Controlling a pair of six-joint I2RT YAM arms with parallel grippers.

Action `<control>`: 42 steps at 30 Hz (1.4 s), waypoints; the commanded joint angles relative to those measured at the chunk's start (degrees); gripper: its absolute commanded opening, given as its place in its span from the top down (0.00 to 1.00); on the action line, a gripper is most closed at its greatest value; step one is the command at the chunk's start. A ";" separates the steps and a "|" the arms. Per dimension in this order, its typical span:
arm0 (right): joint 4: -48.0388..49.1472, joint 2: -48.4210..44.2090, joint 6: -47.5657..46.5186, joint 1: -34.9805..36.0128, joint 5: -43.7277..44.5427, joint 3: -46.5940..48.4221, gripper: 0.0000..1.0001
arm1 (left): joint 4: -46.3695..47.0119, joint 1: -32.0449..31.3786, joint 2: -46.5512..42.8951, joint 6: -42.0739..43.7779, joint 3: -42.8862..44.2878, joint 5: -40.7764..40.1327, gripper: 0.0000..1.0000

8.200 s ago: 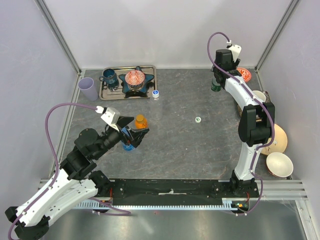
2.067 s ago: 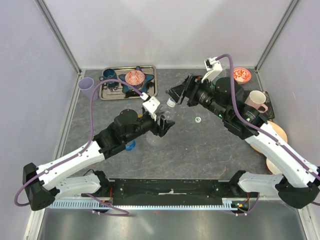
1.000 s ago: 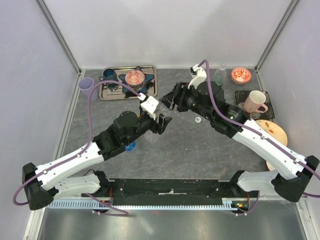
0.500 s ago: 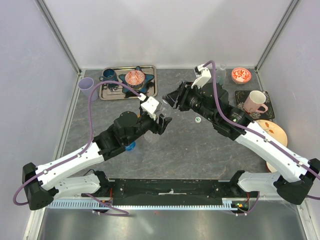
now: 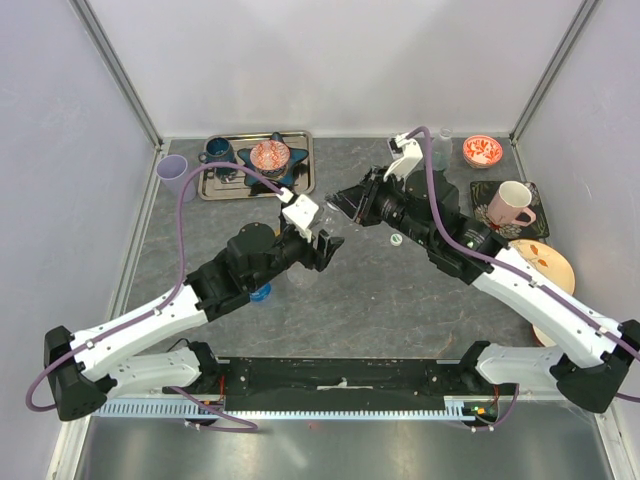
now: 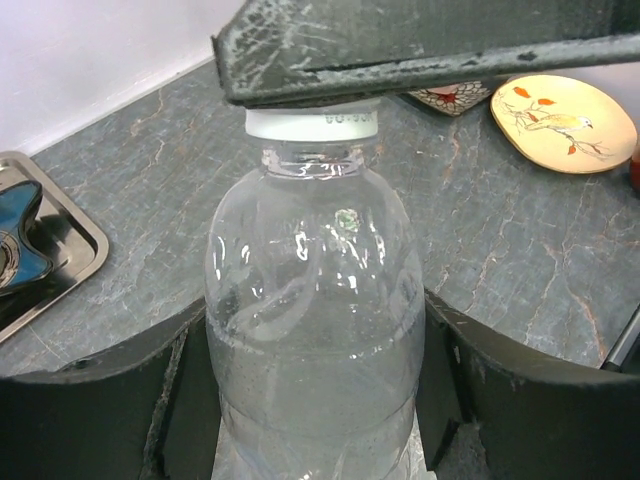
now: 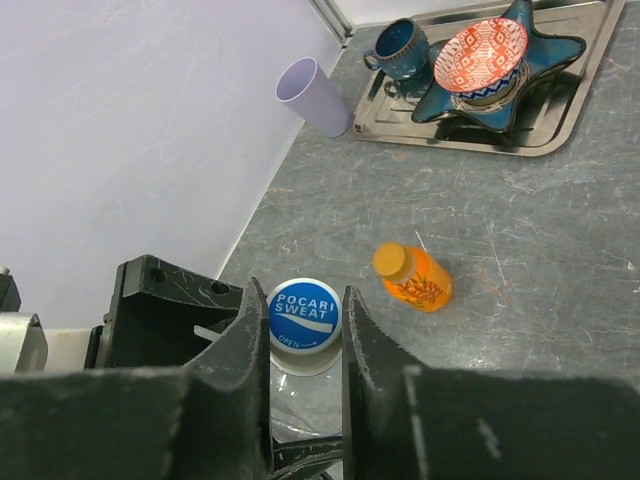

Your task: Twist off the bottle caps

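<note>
My right claw [image 7: 304, 322] is clamped on the white-and-blue cap [image 7: 304, 312], a finger on each side. My left claw [image 6: 318, 420] grips the clear bottle [image 6: 315, 290] below it (my anchor, I judge). The bottle's long axis runs across the right claw, and the twist turns about it.

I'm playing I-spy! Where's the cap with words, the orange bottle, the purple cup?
Round blue printed plastic cap [image 7: 303, 313]: right wrist view, top face.
Small orange plastic bottle [image 7: 422, 288]: right wrist view, labelled side.
Lilac plastic cup [image 7: 318, 100]: right wrist view, side wall.
</note>
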 commanded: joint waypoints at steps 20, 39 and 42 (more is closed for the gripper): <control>7.33 -12.58 -22.28 -1.39 -48.92 -4.09 1.00 | 50.75 17.69 4.07 -48.88 -0.22 85.47 0.67; 6.54 -16.55 -26.95 -1.39 -55.29 -7.80 0.79 | 48.86 17.86 7.33 -49.87 0.57 88.02 0.70; 6.19 -17.16 -24.23 -1.39 -43.09 -4.99 0.28 | 33.41 17.86 5.49 -38.91 2.14 86.45 0.70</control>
